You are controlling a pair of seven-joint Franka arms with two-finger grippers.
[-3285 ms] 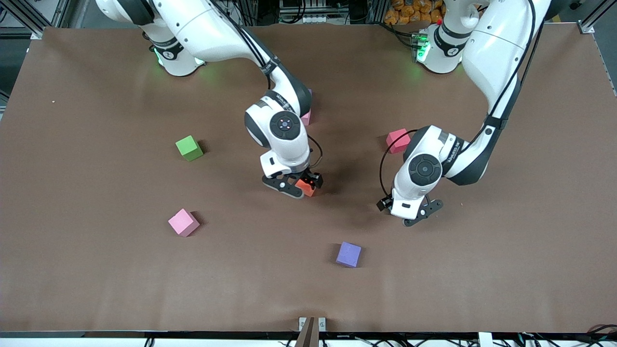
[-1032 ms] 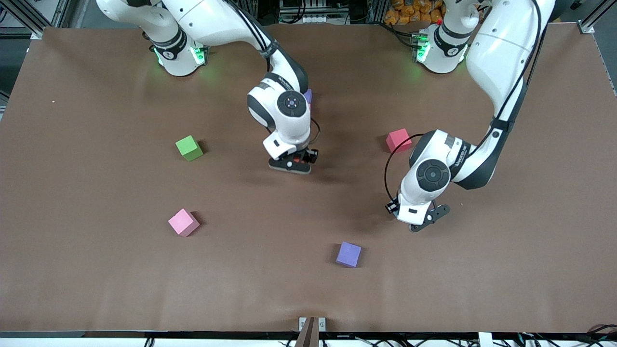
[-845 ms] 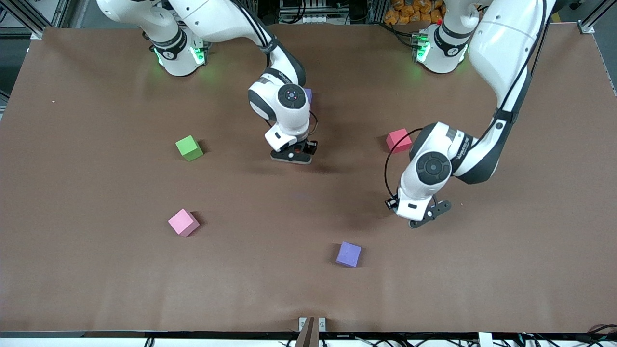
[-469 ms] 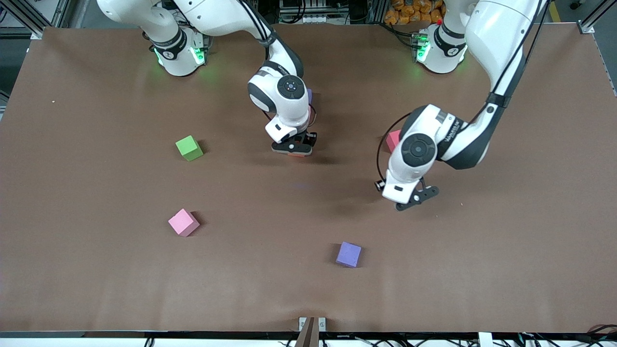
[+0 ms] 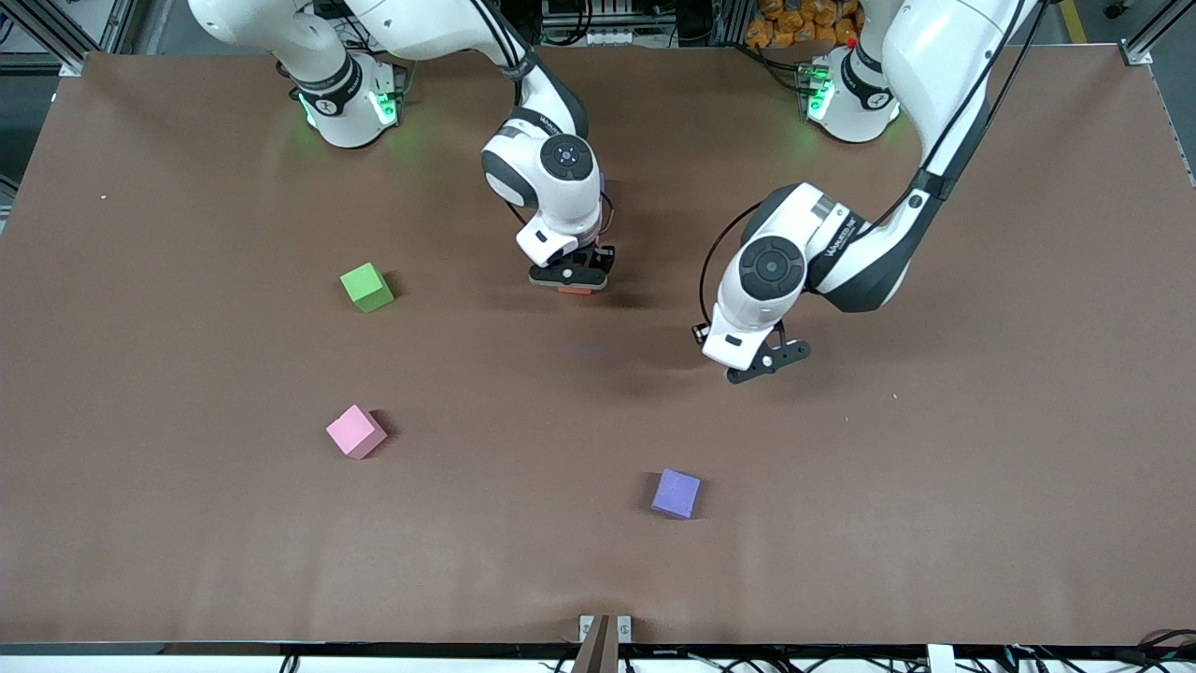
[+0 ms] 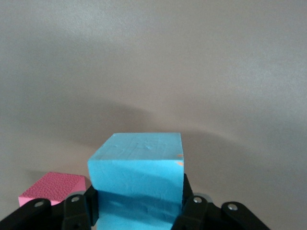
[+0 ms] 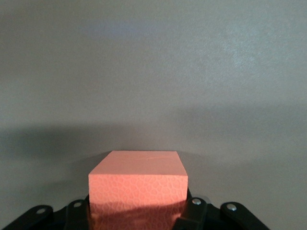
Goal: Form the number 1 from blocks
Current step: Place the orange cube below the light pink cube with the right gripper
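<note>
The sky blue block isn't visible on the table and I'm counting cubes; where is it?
The sky blue block is clamped in the left claw, up over the table's middle; a deep pink-red block lies beside it in the left wrist view.

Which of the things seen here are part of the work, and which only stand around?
Part of the work:
orange block, held in the right gripper
sky blue block, held in the left gripper
green block
light pink block
purple block
deep pink-red block

Only around:
brown table
</note>
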